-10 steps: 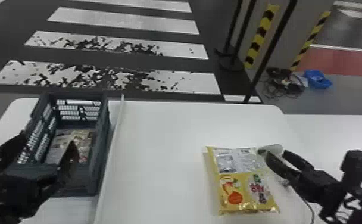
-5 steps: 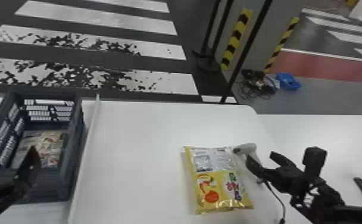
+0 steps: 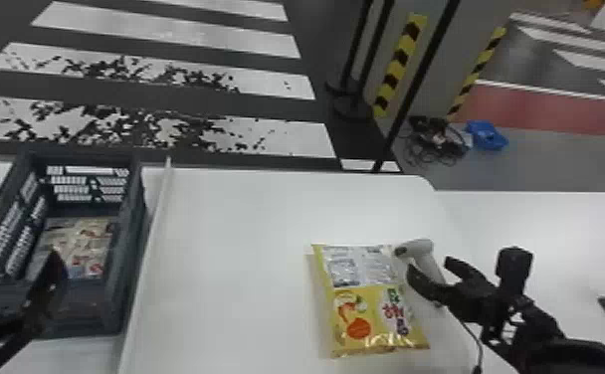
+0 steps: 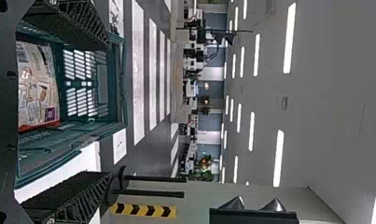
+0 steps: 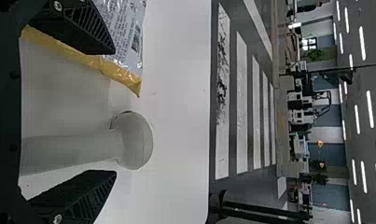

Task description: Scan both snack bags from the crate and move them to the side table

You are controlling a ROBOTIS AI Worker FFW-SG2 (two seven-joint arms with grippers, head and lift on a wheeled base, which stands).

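While one snack bag [image 3: 366, 303] lies on the surface [image 3: 237, 258] beside the scanner [image 3: 422, 247], another bag [image 3: 81, 241] rests inside the crate [image 3: 135, 238]; my right end effector [image 3: 429, 266] is spread, empty, near the scanner; my left end effector [image 3: 43, 296], also released, is by the crate.

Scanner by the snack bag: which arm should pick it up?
Right, I'd judge: the open right pincer is by the scanner, while the left pincer is at the crate, beyond the white strip.
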